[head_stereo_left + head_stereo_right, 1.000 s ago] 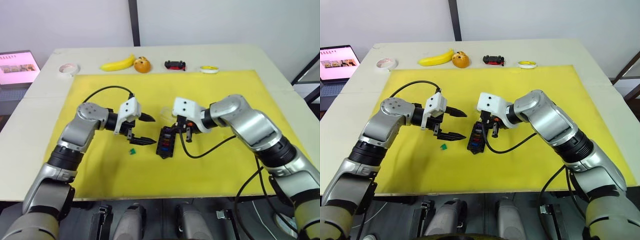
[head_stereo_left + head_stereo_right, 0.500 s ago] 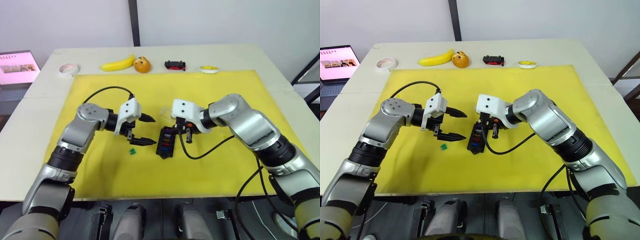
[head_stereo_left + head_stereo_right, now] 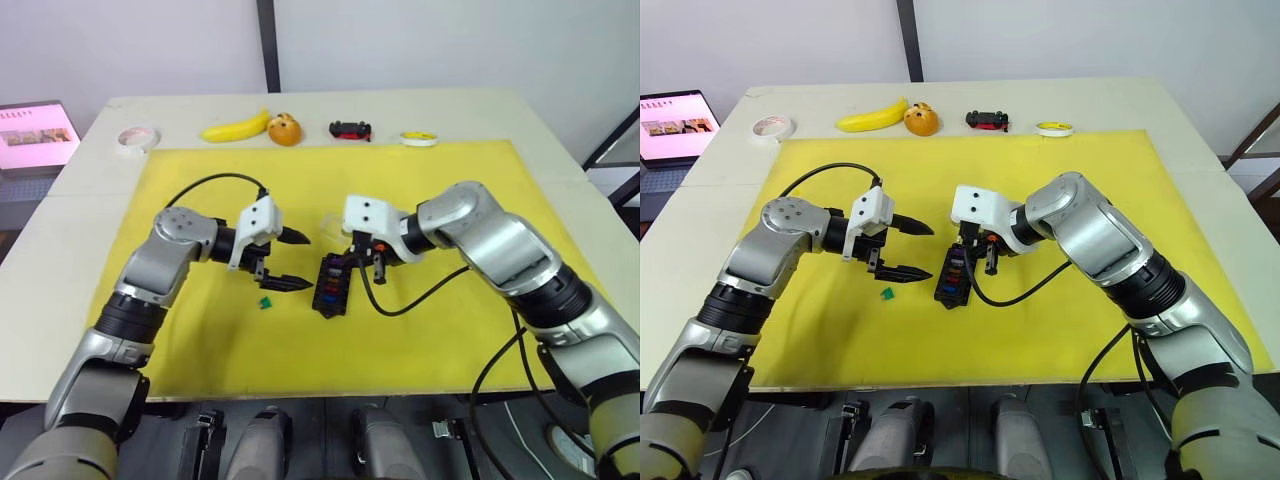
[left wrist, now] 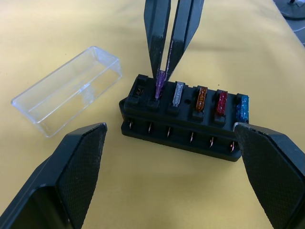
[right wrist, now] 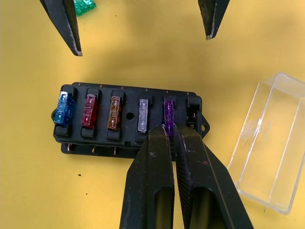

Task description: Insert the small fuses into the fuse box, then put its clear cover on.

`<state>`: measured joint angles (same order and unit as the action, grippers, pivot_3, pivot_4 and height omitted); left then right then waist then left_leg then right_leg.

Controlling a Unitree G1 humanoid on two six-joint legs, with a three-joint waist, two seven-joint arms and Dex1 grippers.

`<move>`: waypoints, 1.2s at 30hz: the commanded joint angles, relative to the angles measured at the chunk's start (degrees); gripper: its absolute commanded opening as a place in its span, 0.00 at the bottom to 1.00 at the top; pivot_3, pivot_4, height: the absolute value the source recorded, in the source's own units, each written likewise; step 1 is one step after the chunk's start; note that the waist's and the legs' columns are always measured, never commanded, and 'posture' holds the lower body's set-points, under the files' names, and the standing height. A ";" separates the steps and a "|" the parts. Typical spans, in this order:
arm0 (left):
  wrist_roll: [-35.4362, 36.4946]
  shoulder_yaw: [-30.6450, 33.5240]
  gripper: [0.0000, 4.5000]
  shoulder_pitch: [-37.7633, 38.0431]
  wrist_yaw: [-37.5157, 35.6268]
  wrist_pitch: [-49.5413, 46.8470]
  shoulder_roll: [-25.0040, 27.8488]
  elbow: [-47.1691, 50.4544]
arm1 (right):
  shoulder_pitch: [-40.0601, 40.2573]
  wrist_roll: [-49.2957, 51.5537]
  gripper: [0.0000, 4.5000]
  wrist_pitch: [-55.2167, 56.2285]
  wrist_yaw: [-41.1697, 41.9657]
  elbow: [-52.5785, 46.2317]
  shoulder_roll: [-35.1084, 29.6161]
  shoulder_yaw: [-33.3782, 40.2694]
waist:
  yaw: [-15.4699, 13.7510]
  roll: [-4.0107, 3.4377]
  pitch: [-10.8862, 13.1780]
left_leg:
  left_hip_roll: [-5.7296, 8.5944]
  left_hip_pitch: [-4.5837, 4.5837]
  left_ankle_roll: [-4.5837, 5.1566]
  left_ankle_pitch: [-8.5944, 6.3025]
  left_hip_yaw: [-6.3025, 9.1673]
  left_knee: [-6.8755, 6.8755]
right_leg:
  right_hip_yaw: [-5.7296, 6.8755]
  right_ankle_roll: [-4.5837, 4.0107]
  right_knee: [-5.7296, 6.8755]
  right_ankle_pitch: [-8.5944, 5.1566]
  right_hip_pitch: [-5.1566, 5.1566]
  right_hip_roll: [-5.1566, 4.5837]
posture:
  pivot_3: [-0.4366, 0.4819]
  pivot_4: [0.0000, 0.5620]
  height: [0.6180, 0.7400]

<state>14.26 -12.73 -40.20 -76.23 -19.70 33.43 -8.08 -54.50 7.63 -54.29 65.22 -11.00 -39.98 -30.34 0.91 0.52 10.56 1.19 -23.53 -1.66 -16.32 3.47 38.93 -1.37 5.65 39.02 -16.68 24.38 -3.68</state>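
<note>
The black fuse box (image 3: 330, 284) lies mid-mat with blue, red, orange, grey and purple fuses in one row. My right gripper (image 5: 169, 130) is shut on the purple fuse (image 4: 160, 84), which stands in a slot near the box's end; the end slot beside it is empty. To the left of the box my left gripper (image 3: 305, 260) hangs open, holding nothing. A green fuse (image 3: 266, 301) lies loose on the mat just below it. The clear cover (image 4: 66, 98) rests open side up on the mat, just beyond the box.
The yellow mat (image 3: 430, 190) covers most of the table. Along the far edge lie a tape roll (image 3: 137, 137), a banana (image 3: 237, 128), an orange (image 3: 285, 130), a toy car (image 3: 350, 130) and a yellow roll (image 3: 418, 139). A laptop (image 3: 35, 135) stands far left.
My right wrist has stayed in place over the fuse box. The left arm, the green fuse and the cover have not moved.
</note>
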 commanded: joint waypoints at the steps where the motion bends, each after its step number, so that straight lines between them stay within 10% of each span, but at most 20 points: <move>1: 0.24 0.15 1.00 -0.25 0.20 0.42 -0.07 1.42 | -1.63 0.15 0.05 0.40 0.48 -0.31 -0.37 1.15 | -0.01 0.00 0.00 | 0.00 0.00 0.00 0.00 0.00 0.00 | 0.00 0.00 0.00 0.00 0.00 0.00 | 0.48 0.27 1.00; 27: 0.36 0.24 1.00 0.62 0.80 0.08 0.30 2.39 | -2.52 -0.96 0.05 1.21 1.21 2.04 0.97 0.27 | 0.01 0.00 0.00 | 0.00 0.00 0.00 0.00 0.00 0.00 | 0.00 0.00 0.00 0.00 0.00 0.00 | 0.48 0.27 1.00; 33: 0.35 0.22 1.00 0.71 0.70 -0.01 0.41 2.53 | -2.80 0.03 0.56 0.51 1.33 2.18 1.20 1.49 | 0.03 0.00 0.00 | 0.00 0.00 0.00 0.00 0.00 0.00 | 0.00 0.00 0.00 0.00 0.00 0.00 | 0.48 0.27 1.00; 36: 0.36 0.20 1.00 0.78 0.63 -0.05 0.49 2.67 | -2.86 1.28 0.56 -0.19 1.46 2.19 1.03 3.10 | 0.01 0.00 0.00 | 0.00 0.00 0.00 0.00 0.00 0.00 | 0.00 0.00 0.00 0.00 0.00 0.00 | 0.48 0.27 1.00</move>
<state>14.26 -12.73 -39.01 -75.42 -19.74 33.43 -7.66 -55.45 7.90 -54.34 66.41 -8.11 -39.12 -30.08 0.92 0.52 10.56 1.19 -23.54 -1.66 -16.31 3.47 38.93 -1.37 5.65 39.02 -16.68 24.38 -3.69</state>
